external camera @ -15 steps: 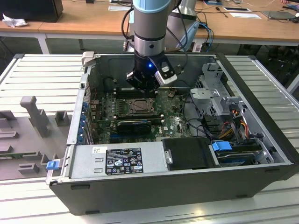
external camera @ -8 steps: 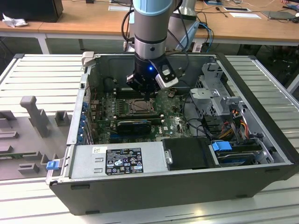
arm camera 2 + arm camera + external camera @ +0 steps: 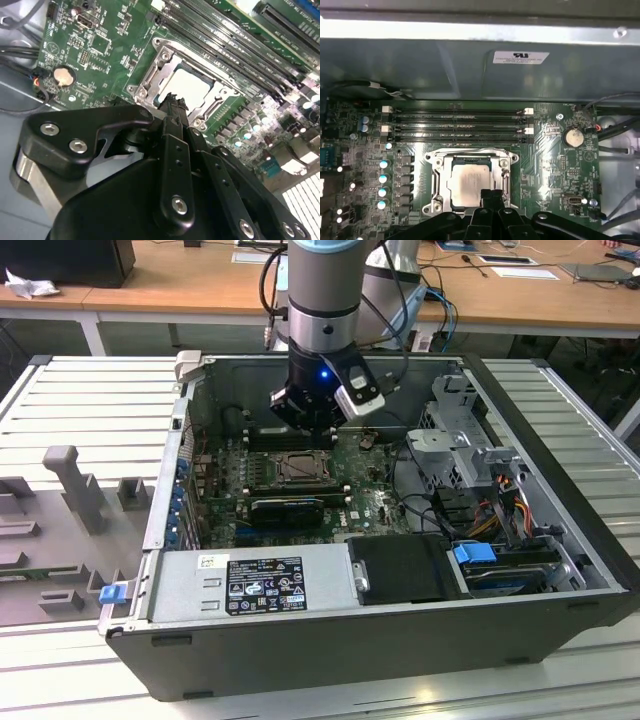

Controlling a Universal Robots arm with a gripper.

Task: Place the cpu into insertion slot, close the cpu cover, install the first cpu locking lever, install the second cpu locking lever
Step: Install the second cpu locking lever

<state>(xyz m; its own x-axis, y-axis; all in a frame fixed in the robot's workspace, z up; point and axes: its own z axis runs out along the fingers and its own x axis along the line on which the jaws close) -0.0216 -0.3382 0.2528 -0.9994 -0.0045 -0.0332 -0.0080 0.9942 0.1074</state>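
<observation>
We're hovering the gripper (image 3: 172, 100) at the cpu (image 3: 470, 182), already sitting in the insertion slot (image 3: 436, 165) lower-centre. Fingers look pinched together, holding nothing. We're thinking gentle, even pressure matters here.

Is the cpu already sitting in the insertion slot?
Yes: in the first wrist view the pale cpu lies flat inside the insertion slot, within its metal rim.

place: lab/workshop | evidence: wooden desks (image 3: 200, 285), open computer case (image 3: 400, 570) on metal bench (image 3: 80, 400)
</observation>
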